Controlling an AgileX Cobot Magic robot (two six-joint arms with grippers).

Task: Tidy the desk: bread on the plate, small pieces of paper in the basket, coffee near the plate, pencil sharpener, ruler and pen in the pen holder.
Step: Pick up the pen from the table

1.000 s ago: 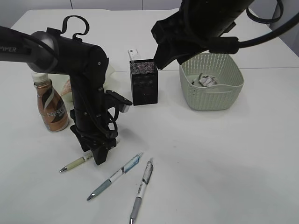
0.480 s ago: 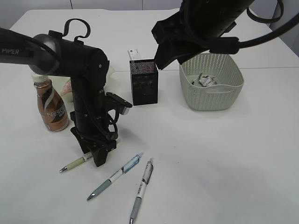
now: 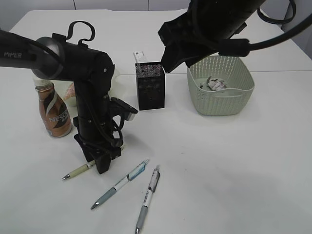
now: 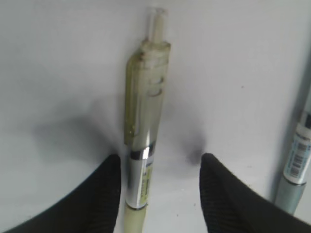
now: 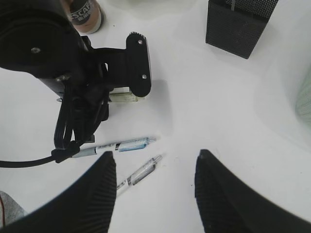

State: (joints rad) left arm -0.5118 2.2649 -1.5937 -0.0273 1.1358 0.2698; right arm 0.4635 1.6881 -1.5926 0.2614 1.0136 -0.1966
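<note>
Left pincer (image 3: 100, 165) down at desk (image 3: 234, 161) level, fingers (image 4: 92, 194) spread either side of yellow-green pen (image 4: 141, 141), not yet touching barrel; gap visible on both sides in left wrist view, clip end of pen pointing to 12 o'clock there. In exterior view, tip of same pen projecting toward 8 o'clock from under the pincer. Blue pen (image 3: 119, 184) and grey pen (image 3: 147, 197) lying loose on desk, near the yellow-green one, at roughly 4 o'clock from the left pincer; apart from each other, tips pointing toward 7 o'clock. Right pincer (image 5: 155, 184) held high above desk, jaws apart about halfway, nothing between them; right arm (image 3: 209, 29) filling upper middle of exterior view, above pen holder (image 3: 150, 85). Pen holder upright at centre rear of desk, white-topped clear object (image 3: 140, 56) sticking out of its top, kind not determinable. Basket (image 3: 222, 85) at 3 o'clock from pen holder, crumpled paper (image 3: 214, 84) inside. Coffee (image 3: 52, 109) upright at 9 o'clock from left arm. Bread (image 3: 69, 92) and plate (image 3: 114, 77) mostly hidden behind left arm, just behind the coffee; whether bread sits on plate not determinable. Ruler and pencil sharpener not identified.
</note>
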